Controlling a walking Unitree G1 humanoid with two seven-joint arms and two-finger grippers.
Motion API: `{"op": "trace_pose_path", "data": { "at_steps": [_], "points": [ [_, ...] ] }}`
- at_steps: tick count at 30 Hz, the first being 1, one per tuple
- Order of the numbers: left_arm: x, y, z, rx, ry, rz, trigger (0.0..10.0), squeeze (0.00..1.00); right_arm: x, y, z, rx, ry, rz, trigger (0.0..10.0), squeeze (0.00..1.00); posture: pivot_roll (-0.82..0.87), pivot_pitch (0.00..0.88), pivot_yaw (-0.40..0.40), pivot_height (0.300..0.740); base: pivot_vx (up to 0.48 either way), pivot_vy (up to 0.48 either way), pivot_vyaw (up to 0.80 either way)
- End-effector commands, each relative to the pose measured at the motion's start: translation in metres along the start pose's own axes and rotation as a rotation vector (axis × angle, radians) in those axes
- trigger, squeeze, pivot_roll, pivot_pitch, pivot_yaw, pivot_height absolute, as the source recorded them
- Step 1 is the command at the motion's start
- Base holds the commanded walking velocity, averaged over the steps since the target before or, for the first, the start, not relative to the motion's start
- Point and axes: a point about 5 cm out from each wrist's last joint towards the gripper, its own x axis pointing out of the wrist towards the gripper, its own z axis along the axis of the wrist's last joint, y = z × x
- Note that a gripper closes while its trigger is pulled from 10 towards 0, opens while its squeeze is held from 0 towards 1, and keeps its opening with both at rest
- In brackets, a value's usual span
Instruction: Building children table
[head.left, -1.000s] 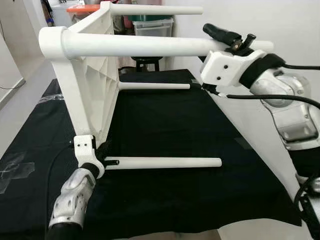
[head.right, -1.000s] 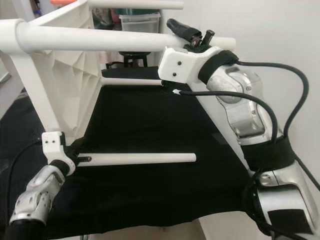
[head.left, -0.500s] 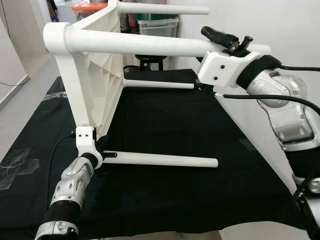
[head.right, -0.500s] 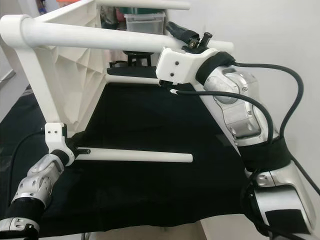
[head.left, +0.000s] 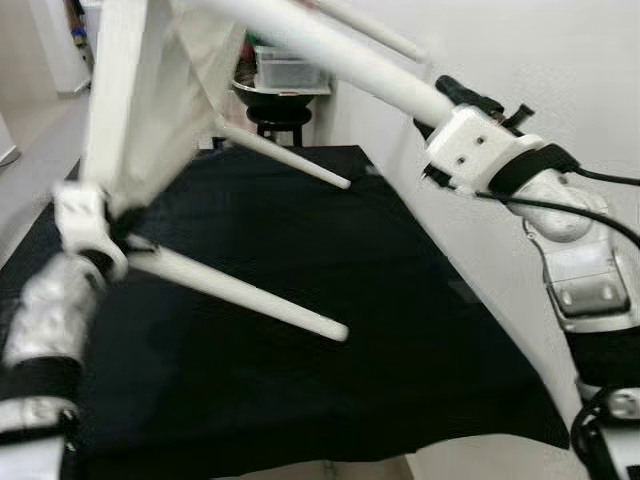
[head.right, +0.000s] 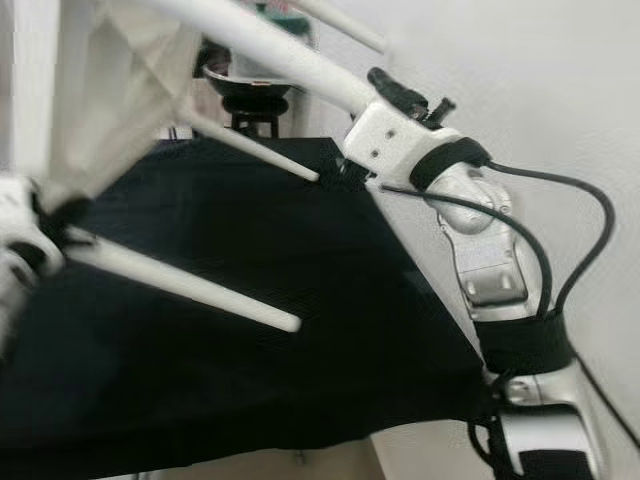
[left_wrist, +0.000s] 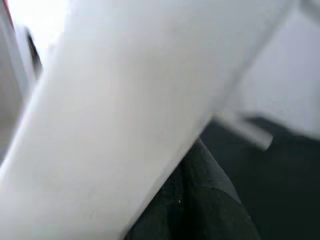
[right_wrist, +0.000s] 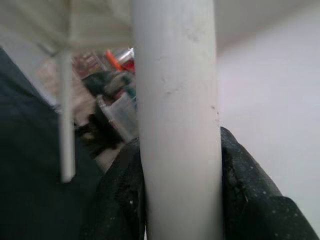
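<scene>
The white children table (head.left: 150, 90) is held off the black cloth (head.left: 380, 300) on its side, tilted, its legs slanting down to the right. My left gripper (head.left: 118, 232) is shut on the table top's edge beside the near lower leg (head.left: 250, 295); in the left wrist view that edge lies against a black finger (left_wrist: 200, 205). My right gripper (head.left: 468, 98) is shut on the upper leg (head.left: 340, 60) near its free end. In the right wrist view both fingers (right_wrist: 120, 200) press on the leg (right_wrist: 175, 125). A far leg (head.left: 290, 160) points down at the cloth.
A white wall (head.left: 560, 80) runs close along the right edge of the cloth. Behind the table stand a dark stool with a bowl (head.left: 280, 100) and a clear plastic box (head.left: 285, 65). Bare floor lies to the left.
The table has tipped: its legs were level and now slant down to the right. My left arm has risen with the lower leg; the picture is blurred.
</scene>
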Motion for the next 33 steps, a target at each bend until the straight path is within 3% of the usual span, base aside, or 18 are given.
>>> {"op": "trace_pose_path", "data": {
  "at_steps": [1, 2, 3, 4, 5, 8, 9, 11, 12, 14, 20, 21, 23, 24, 27, 33],
  "points": [
    [0.002, 0.03, 0.054, 0.036, -0.151, 0.101, 10.0, 0.0, -0.011, 0.01, -0.056, 0.243, 0.26, -0.034, 0.0, 0.0, -0.03, 0.0, -0.03, 0.74, 0.0, 0.0, 0.0],
    [0.006, 0.027, 0.071, 0.049, -0.196, 0.08, 10.0, 0.0, -0.008, 0.021, -0.055, 0.302, 0.254, -0.012, 0.0, 0.0, -0.03, 0.0, -0.03, 0.74, 0.0, 0.0, 0.0],
    [0.006, 0.027, 0.071, 0.049, -0.196, 0.08, 10.0, 0.0, -0.008, 0.021, -0.055, 0.302, 0.254, -0.012, 0.0, 0.0, -0.03, 0.0, -0.03, 0.74, 0.0, 0.0, 0.0],
    [0.01, 0.023, 0.087, 0.064, -0.237, 0.058, 10.0, 0.0, -0.005, 0.032, -0.053, 0.357, 0.25, 0.011, 0.0, 0.0, -0.02, 0.0, -0.028, 0.74, 0.0, 0.0, 0.0],
    [0.015, 0.013, 0.107, 0.085, -0.29, 0.013, 10.0, 0.0, 0.001, 0.054, -0.051, 0.443, 0.252, 0.059, 0.0, 0.0, -0.01, 0.0, -0.024, 0.74, 0.0, 0.0, 0.0],
    [0.018, 0.006, 0.119, 0.101, -0.32, -0.017, 10.0, 0.0, 0.004, 0.068, -0.049, 0.496, 0.255, 0.09, 0.0, 0.0, -0.01, 0.0, -0.024, 0.74, 0.0, 0.0, 0.0],
    [0.02, -0.002, 0.128, 0.104, -0.344, -0.052, 10.0, 0.0, 0.007, 0.086, -0.047, 0.545, 0.263, 0.122, 0.0, 0.0, 0.0, 0.0, -0.021, 0.74, 0.0, 0.0, 0.0],
    [0.021, -0.017, 0.129, 0.105, -0.344, -0.113, 10.0, 0.0, 0.007, 0.115, -0.042, 0.619, 0.287, 0.177, 0.0, 0.0, 0.01, 0.0, -0.017, 0.74, 0.0, 0.0, 0.0],
    [0.021, -0.017, 0.129, 0.105, -0.344, -0.113, 10.0, 0.0, 0.007, 0.115, -0.042, 0.619, 0.287, 0.177, 0.0, 0.0, 0.01, 0.0, -0.017, 0.74, 0.0, 0.0, 0.0],
    [0.02, -0.024, 0.12, 0.096, -0.313, -0.139, 10.0, 0.0, 0.005, 0.131, -0.04, 0.682, 0.322, 0.206, 0.0, 0.0, 0.01, 0.0, -0.013, 0.74, 0.0, 0.0, 0.0],
    [0.017, -0.042, 0.09, 0.054, -0.219, -0.179, 10.0, 0.0, 0.003, 0.144, -0.035, 0.713, 0.345, 0.23, 0.0, 0.0, -0.01, 0.0, -0.003, 0.74, 0.0, 0.0, 0.0],
    [0.016, -0.05, 0.079, 0.041, -0.192, -0.193, 10.0, 0.0, 0.003, 0.144, -0.036, 0.72, 0.353, 0.219, 10.0, 0.0, -0.02, 0.0, -0.003, 0.74, 0.0, 0.0, 0.0],
    [0.014, -0.056, 0.072, 0.032, -0.172, -0.204, 10.0, 0.0, 0.003, 0.145, -0.037, 0.727, 0.36, 0.211, 10.0, 0.0, -0.02, 0.0, -0.003, 0.74, 0.0, 0.0, 0.0],
    [0.012, -0.064, 0.064, 0.014, -0.147, -0.221, 10.0, 0.0, 0.002, 0.145, -0.037, 0.738, 0.348, 0.212, 10.0, 1.0, -0.03, 0.0, 0.003, 0.74, 0.0, 0.0, 0.0],
    [0.005, -0.08, 0.046, -0.02, -0.099, -0.257, 10.0, 0.0, -0.003, 0.141, -0.036, 0.759, 0.306, 0.216, 10.0, 1.0, -0.04, 0.0, 0.003, 0.74, 0.0, 0.0, 0.0],
    [-0.002, -0.09, 0.031, -0.046, -0.052, -0.281, 10.0, 0.0, -0.016, 0.136, -0.046, 0.758, 0.303, 0.228, 10.0, 1.0, -0.06, 0.0, 0.004, 0.74, 0.0, 0.0, 0.0]
  ]
}}
